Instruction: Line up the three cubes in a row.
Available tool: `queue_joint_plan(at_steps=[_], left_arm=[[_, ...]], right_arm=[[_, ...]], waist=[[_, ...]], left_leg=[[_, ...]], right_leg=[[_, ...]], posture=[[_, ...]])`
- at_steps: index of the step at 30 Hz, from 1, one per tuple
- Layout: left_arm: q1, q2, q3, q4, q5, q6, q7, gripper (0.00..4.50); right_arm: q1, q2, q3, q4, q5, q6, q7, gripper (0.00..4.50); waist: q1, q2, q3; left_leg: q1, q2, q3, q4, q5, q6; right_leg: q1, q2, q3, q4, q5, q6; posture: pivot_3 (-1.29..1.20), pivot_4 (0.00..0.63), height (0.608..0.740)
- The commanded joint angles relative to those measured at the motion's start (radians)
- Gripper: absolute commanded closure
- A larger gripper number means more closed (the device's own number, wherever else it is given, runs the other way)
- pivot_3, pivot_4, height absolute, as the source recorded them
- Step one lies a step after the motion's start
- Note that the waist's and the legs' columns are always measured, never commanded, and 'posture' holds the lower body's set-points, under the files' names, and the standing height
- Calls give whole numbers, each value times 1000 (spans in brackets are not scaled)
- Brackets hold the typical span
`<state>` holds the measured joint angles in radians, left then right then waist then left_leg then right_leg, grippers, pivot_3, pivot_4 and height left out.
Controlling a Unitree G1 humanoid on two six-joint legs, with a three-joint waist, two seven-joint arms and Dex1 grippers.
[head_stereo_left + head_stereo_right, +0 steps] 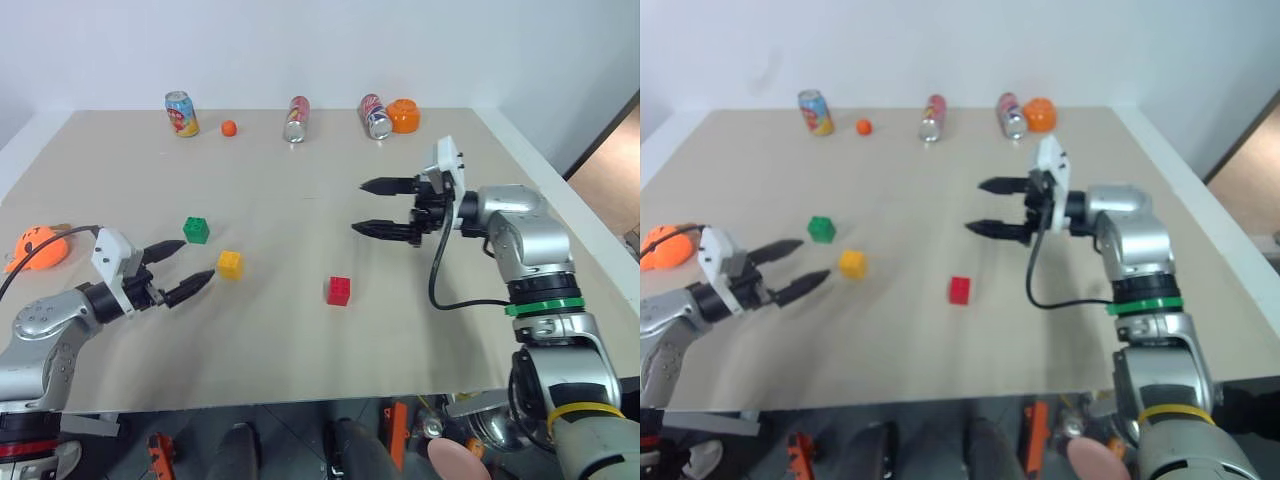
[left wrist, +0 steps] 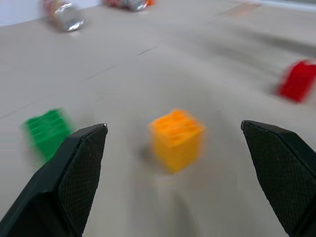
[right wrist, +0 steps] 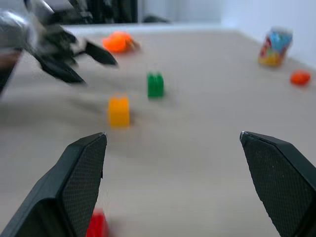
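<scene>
Three small studded cubes apart on the surface (image 1: pixel 300 330): green cube (image 1: pixel 196 230) far left, yellow cube (image 1: pixel 230 264) beside, red cube (image 1: pixel 338 290) nearer, right. Left gripper (image 1: pixel 180 268) jaws wide, empty, at yellow. Right gripper (image 1: pixel 370 207) jaws wide, empty.

Three soda cans (image 1: pixel 297 119) along the table's (image 1: pixel 300 330) far edge. Small orange ball (image 1: pixel 229 128) among them. Orange plush toy (image 1: pixel 35 247) at left edge.

Head stereo downward; wrist cameras tabletop-low.

Left claw (image 1: pixel 186 268) and right claw (image 1: pixel 372 207) both hang level with fingers spread wide, empty.
</scene>
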<state>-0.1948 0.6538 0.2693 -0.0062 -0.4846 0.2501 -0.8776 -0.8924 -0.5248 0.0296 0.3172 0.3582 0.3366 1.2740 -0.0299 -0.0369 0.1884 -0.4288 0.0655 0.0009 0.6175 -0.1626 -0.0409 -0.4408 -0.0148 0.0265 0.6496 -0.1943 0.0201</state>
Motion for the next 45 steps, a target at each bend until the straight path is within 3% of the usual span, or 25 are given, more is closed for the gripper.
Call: queue_joint_plan(at_steps=[1, 21, 43, 44, 45], left_arm=[[-77, -16, 41, 53, 13, 4, 98, 0], [-263, -76, -58, 249, 159, 120, 331, 0], [-401, -168, -126, 400, 257, 171, 419, 0], [-407, -173, -127, 406, 259, 171, 419, 406], [-413, -178, -128, 411, 261, 169, 419, 534]], right_arm=[[40, 20, -3, -143, 34, 30, -44, 38], [100, 42, 25, -229, 51, 46, -85, 38], [132, 28, 33, -265, 66, 64, -89, 38], [133, 28, 32, -267, 67, 64, -91, 0], [133, 28, 32, -269, 67, 66, -92, 0]], waist=[[4, 0, 0], [7, -1, 0], [7, -1, -1], [7, -1, -1], [7, -1, -1]], left_leg=[[0, 0, 0, 0, 0, 0], [0, 0, 0, 1, 0, 0], [-1, 0, -1, 2, 0, 0], [-1, 0, -1, 2, 0, 0], [-1, 0, -1, 2, 0, 0]], right_leg=[[0, 0, 0, 0, 0, 0], [0, 1, 0, 0, 2, 1], [1, 1, 0, 0, 4, 2], [1, 1, 0, 0, 4, 2], [1, 1, 0, 0, 4, 2]], posture=[[0, 150, 740], [0, 150, 740], [0, 150, 740], [0, 150, 740], [0, 150, 740]])
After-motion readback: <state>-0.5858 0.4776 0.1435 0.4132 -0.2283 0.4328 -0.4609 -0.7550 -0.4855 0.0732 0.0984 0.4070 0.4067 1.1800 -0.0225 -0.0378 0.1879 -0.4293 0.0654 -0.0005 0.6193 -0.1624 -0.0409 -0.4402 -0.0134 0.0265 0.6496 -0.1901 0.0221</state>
